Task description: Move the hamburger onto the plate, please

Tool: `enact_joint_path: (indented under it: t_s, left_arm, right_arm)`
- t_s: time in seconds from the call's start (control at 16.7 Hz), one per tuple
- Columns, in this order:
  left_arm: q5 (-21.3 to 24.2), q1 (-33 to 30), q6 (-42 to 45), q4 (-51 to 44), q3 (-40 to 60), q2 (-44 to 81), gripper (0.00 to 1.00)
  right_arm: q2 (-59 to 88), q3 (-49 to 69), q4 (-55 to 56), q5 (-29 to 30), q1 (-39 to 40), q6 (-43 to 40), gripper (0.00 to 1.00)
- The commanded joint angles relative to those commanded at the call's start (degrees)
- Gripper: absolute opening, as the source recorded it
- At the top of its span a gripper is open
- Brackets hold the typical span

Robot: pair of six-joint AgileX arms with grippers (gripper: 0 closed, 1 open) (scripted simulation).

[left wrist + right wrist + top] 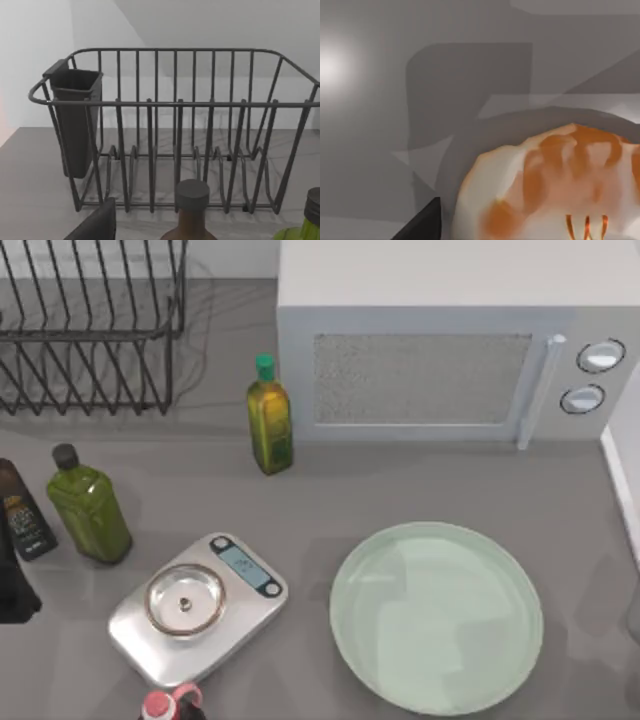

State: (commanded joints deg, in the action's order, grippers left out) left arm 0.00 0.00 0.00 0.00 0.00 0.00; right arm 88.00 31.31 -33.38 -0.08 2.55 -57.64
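A grey tabletop (420,490) is seen from above, backed by a white microwave (450,350) and a wire dish rack (90,330). The mint-green plate (436,616) lies bare at the table's right front, beside a steel kitchen scale (197,606). Oil bottles (269,415) stand behind and to the left. In the right wrist view the hamburger (555,185) is seen very close beneath the camera, on grey surface. Whether either gripper is spread or pressed together cannot be told.
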Motion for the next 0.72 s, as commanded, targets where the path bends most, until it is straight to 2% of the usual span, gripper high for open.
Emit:
enact_joint_path:
  t_s: [0.72]
  left_arm:
    - [0.00,0.00,0.00,0.00,0.00,0.00,1.00]
  right_arm:
    - [0.00,0.00,0.00,0.00,0.00,0.00,0.02]
